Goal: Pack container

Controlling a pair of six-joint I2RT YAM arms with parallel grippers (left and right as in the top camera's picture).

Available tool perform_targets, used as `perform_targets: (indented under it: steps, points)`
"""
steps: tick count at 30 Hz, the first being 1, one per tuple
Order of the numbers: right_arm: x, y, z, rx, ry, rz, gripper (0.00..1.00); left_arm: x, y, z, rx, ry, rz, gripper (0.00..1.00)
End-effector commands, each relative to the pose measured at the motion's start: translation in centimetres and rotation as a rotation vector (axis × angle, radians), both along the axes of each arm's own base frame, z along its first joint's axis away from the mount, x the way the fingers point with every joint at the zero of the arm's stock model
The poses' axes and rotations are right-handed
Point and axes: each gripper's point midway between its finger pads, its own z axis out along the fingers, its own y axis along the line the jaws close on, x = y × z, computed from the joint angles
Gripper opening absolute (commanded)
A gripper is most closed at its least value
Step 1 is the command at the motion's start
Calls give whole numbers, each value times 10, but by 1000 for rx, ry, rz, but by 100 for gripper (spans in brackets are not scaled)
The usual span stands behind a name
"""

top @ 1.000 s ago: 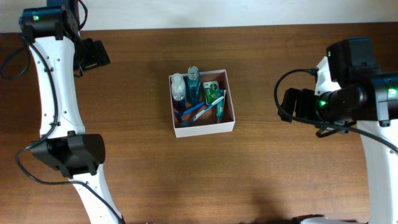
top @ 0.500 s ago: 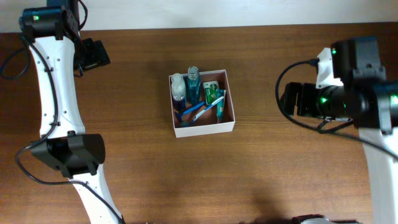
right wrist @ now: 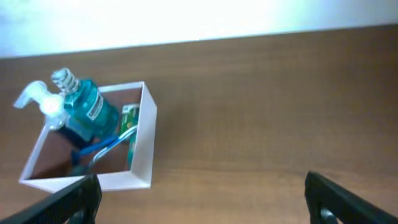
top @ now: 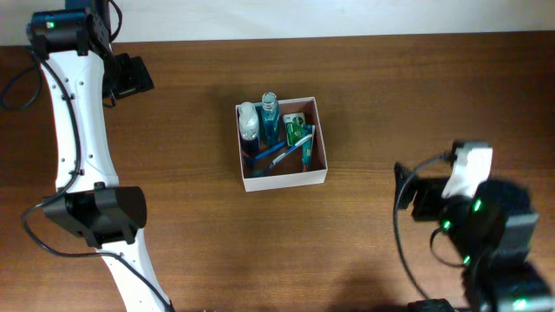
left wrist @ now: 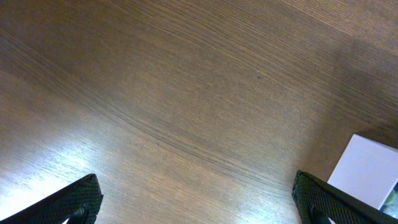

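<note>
moved: right arm [top: 468,221] has swung back to the desk's [top: 191,217] near edge, away from the container [top: 286,180] | left jaws, right jaws: both spread, empty | container: mid-desk, holding bottles [top: 269,121] | step: packing looks finished | next: likely just parking clear

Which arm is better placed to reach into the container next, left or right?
Probably right. The right end effector, open and empty, faces the whole container in its wrist view. The left end effector, also open, sees only one white corner of it.
</note>
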Motion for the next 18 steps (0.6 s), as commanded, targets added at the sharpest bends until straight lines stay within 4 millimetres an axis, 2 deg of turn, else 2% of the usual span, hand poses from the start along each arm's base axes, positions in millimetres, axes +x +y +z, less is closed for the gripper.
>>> perform_targets:
  steps: [1,8,12,18]
  points:
    - [-10,0,-35,0,-50,7,99,-2,1,3,3,-3,-6,99]
    - [-16,6,-78,33,-247,43,99,-2,1,3,3,-3,-6,99]
    - [-16,3,-100,44,-292,53,99,-2,1,3,3,-3,-6,99]
    - [-13,-1,-112,30,-348,48,99,-2,1,3,3,-3,-6,99]
